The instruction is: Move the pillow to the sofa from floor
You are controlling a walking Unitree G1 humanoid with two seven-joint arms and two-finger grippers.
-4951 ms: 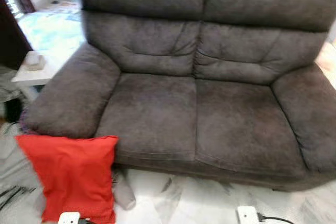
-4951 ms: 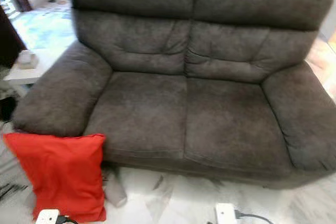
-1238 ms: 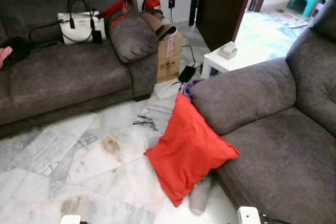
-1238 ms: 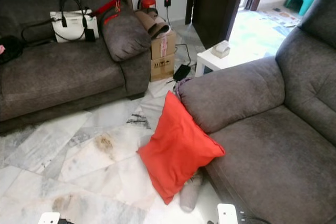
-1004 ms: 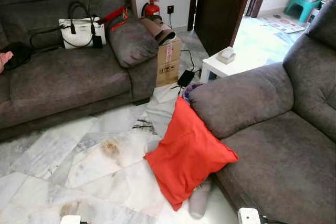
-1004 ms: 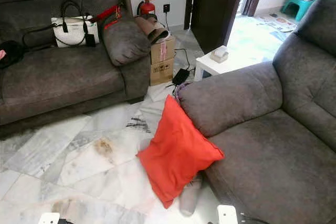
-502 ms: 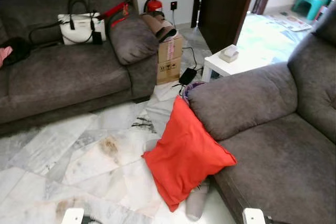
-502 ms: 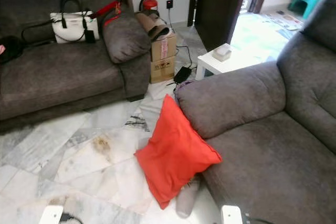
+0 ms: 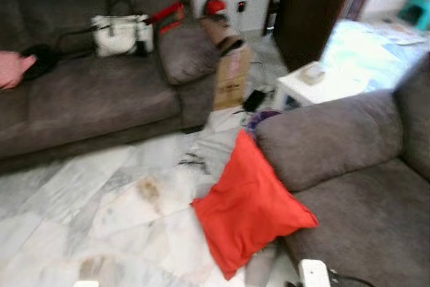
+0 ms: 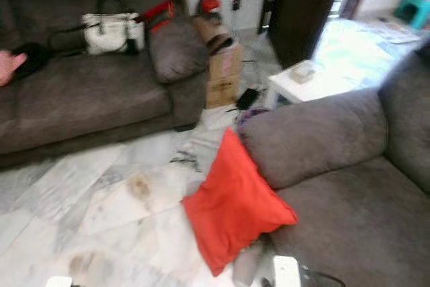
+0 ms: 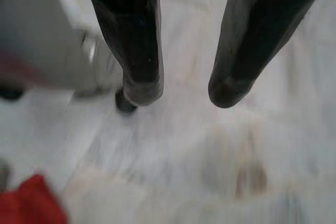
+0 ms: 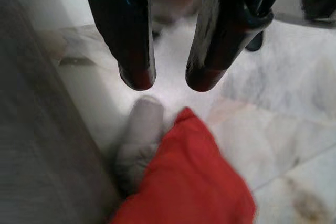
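**Camera swinging, pillow not yet touched**

Biggest first: the sofa [image 9: 349,186] I'm meant to load fills the right of my head view, its seat bare. A second sofa [image 9: 87,99] runs along the back wall on my left, carrying a white handbag [image 9: 121,33]; a pink cloth shows at its far left edge. Compared with half a second ago the whole picture has slid and smeared, so I judge my head is turning, not the room.

The floor [image 9: 101,199] is pale marble, stained in places. On it the red pillow [image 9: 250,208] stands tilted on a corner, leaning against the near sofa's arm, where it was before. A small white desk [image 9: 306,78] sits behind that arm.

My right gripper [image 12: 169,82] hangs above the pillow's corner and a grey roll [image 12: 137,140] beside it, fingers released and empty. My left gripper [image 11: 184,95] hovers over bare floor, fingers likewise apart. The pickup hasn't started.
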